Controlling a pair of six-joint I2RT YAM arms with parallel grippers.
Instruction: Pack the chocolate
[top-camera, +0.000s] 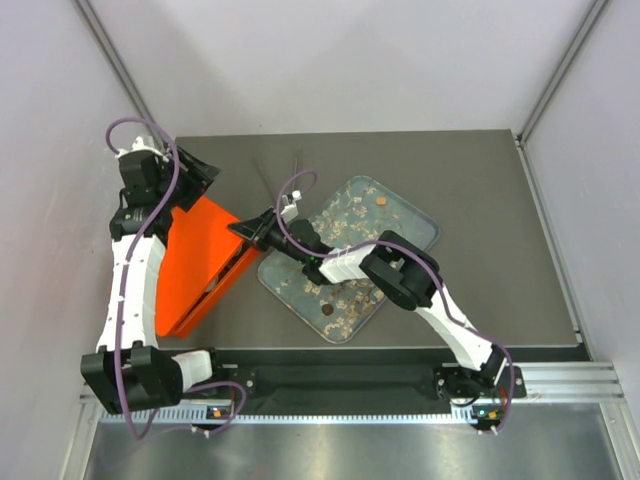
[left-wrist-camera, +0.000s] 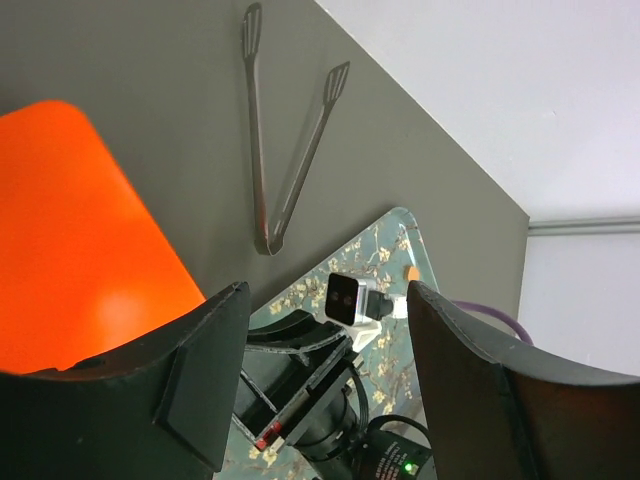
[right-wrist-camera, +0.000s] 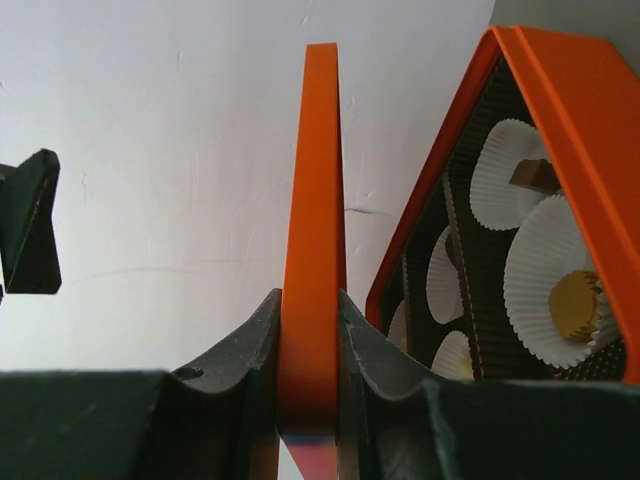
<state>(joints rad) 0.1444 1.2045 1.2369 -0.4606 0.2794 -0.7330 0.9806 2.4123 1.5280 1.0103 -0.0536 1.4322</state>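
Inside right tool (right-wrist-camera: 310, 345), orange lid (right-wrist-camera: 315, 180)

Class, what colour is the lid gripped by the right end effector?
Bright orange; the lid shows best in the right wrist view.

The left arm (top-camera: 128, 285) reaches forward along the left side, and the left pincer (top-camera: 192, 172) has its jaws wide apart. The right arm (top-camera: 420, 290) stretches leftward with a bent elbow, and the right pincer (top-camera: 248, 229) is clamped on a thin orange lid (right-wrist-camera: 312, 180).
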